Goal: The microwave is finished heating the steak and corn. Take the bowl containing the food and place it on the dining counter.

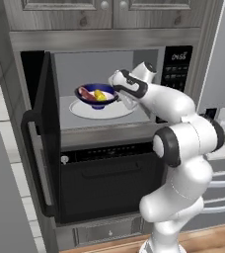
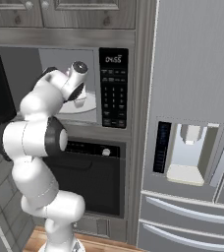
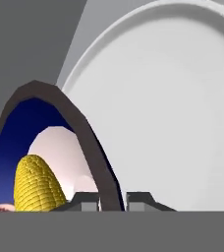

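The microwave (image 1: pixel 176 69) stands open, its door (image 1: pixel 45 133) swung out to the left. Inside, the dark blue bowl (image 1: pixel 95 103) sits just over a flat white plate (image 1: pixel 117 111), with the reddish steak (image 1: pixel 86 93) and yellow corn (image 1: pixel 100 95) in it. My gripper (image 1: pixel 116 93) reaches in from the right and is shut on the bowl's right rim. In the hand view the rim (image 3: pixel 79 123) runs down between my fingertips (image 3: pixel 88 200), with the gripper (image 3: pixel 112 200) astride it, the corn (image 3: pixel 35 184) to its left and the plate (image 3: pixel 173 113) beyond. The dining counter is out of view.
A black oven (image 1: pixel 109 183) with a horizontal handle sits under the microwave. The open door juts out at the left of the arm. A grey fridge (image 2: pixel 192 98) with a dispenser stands to the right. Wooden cabinets (image 1: pixel 109 12) hang above.
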Controlling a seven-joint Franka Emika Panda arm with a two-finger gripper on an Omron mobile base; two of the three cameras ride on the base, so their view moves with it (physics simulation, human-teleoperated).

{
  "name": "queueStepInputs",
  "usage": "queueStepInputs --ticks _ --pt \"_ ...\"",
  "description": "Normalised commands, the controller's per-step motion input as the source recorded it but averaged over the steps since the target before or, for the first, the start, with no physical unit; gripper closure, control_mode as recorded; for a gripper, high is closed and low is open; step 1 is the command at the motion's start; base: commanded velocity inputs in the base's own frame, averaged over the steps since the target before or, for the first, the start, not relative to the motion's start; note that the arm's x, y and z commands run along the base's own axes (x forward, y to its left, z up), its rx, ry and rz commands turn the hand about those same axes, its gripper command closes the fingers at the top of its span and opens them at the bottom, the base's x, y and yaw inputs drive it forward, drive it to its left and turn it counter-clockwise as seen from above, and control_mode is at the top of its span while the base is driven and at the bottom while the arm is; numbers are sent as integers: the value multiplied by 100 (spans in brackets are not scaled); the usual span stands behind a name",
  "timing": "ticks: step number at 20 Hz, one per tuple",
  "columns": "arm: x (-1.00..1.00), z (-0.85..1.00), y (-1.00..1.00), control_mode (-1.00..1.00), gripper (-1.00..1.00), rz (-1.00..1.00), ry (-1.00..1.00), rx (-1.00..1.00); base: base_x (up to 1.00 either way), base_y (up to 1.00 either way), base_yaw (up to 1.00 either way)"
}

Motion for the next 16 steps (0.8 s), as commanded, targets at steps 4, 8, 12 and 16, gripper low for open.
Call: queueStepInputs --ticks 4,8,12,16 --pt "-96 0 -27 -100 100 0 -13 2 0 0 0" --pt "-100 8 -23 -100 100 0 -16 3 0 0 0" --pt "-100 29 -20 -100 100 0 -8 3 0 0 0" --pt "-100 52 -17 -100 100 0 -2 4 0 0 0"
